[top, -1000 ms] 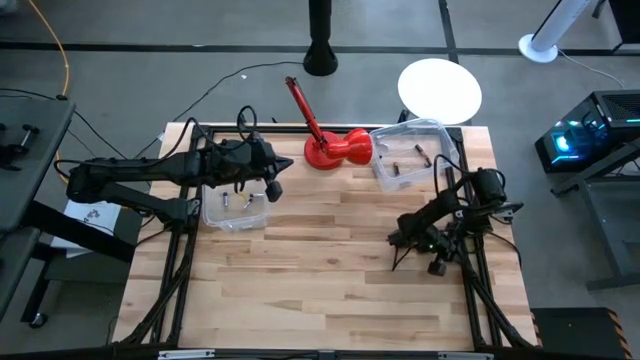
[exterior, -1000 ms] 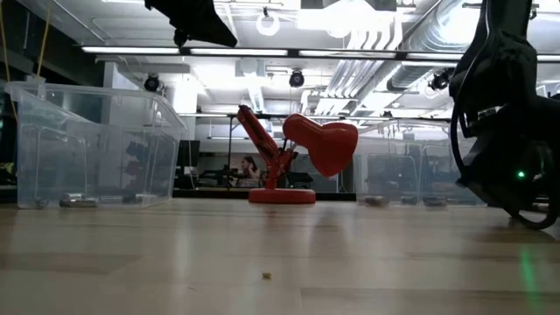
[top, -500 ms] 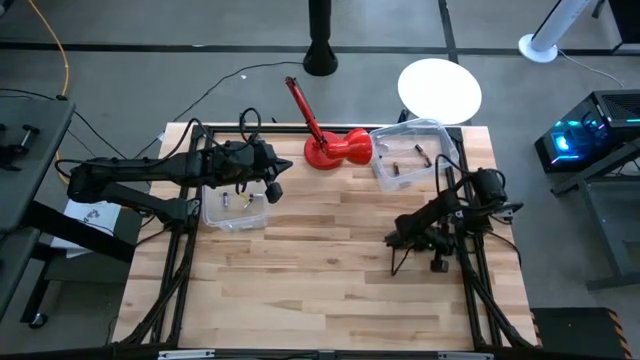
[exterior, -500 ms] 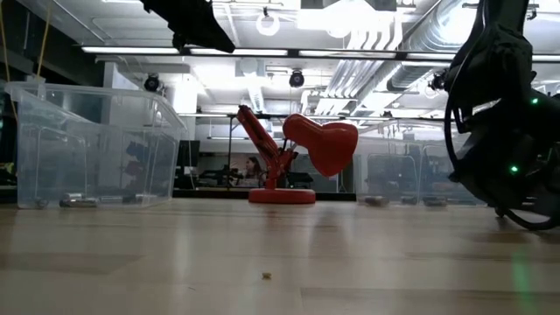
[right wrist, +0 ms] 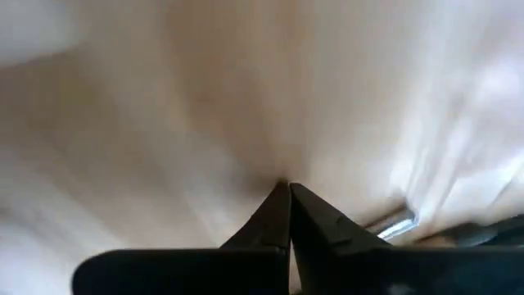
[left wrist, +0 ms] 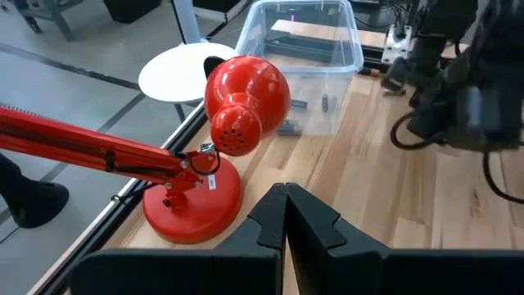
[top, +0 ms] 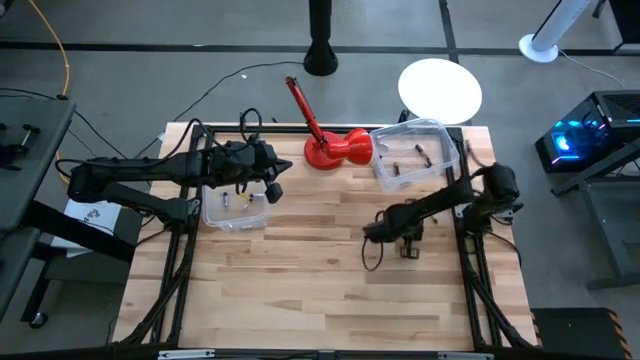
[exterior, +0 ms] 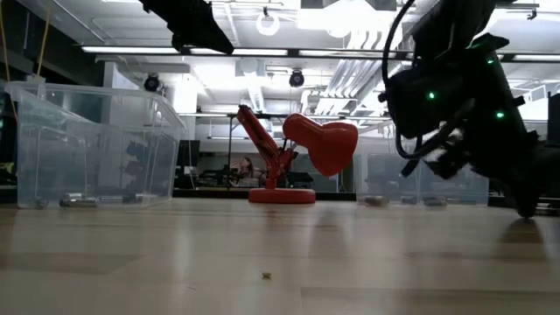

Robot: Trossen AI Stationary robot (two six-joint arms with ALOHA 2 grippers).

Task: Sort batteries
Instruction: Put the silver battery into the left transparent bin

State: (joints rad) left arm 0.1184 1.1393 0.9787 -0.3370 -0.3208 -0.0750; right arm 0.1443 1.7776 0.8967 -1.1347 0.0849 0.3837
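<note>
Two clear plastic bins stand on the wooden table. The left bin [top: 235, 205] has small batteries [top: 228, 200] lying on its floor, which the low view also shows [exterior: 79, 201]. The right bin [top: 410, 152] holds a few dark batteries [left wrist: 288, 127]. My left gripper [left wrist: 284, 197] hangs shut above the left bin's right edge [top: 272, 190]. My right gripper [right wrist: 286, 190] is shut and points down at the wood beside a loose battery, right of the table's middle [top: 372, 232]. It holds nothing that I can see.
A red desk lamp [top: 340, 150] stands at the far edge between the bins, its head [left wrist: 246, 98] drooping toward the right bin. A black cable [top: 385, 255] loops below the right arm. Bare wood fills the near half of the table [top: 300, 290].
My right arm has swung out from the table's right edge toward the middle, carrying its shut gripper leftward over the wood. The left arm and both bins have kept still.
</note>
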